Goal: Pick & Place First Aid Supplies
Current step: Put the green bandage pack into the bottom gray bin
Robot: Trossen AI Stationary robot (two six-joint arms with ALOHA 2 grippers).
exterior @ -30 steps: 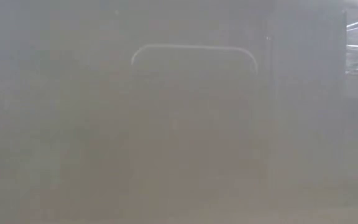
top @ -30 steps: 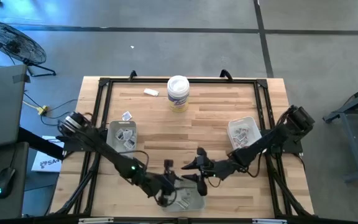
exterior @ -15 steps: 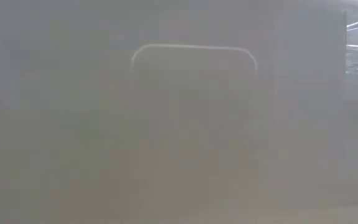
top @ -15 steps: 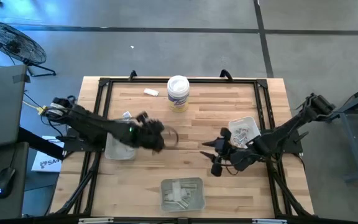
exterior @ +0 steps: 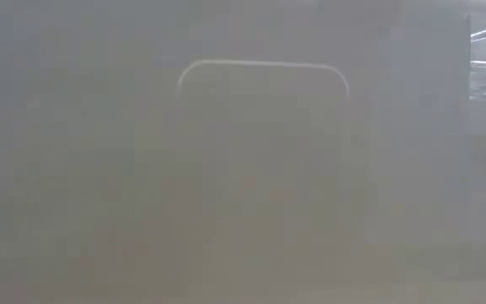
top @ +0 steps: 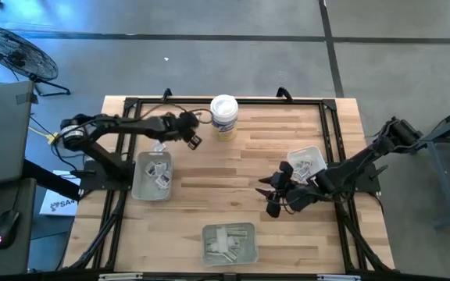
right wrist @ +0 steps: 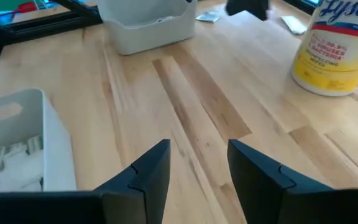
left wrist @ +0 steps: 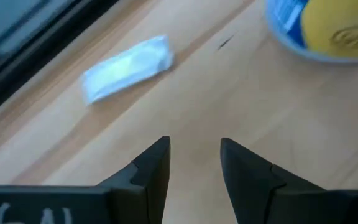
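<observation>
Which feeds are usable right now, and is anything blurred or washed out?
Low view: grey haze, only a faint rounded outline, useless. High view: sharp, evenly lit. Left wrist view: soft focus on the pale strip wrapper; left claw open. Right wrist view: clear; right claw open; white cylindrical tub with yellow label readable.

Small white first aid packets (top: 158, 172) lie heaped in trays; one strip wrapper (left wrist: 126, 67) lies flat, loose.

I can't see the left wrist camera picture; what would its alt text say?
The left pincer, open and empty, hovers over the wooden table, pointing toward a pale strip wrapper lying loose ahead of it. The edge of a white tub with a yellow label shows nearby.
</observation>
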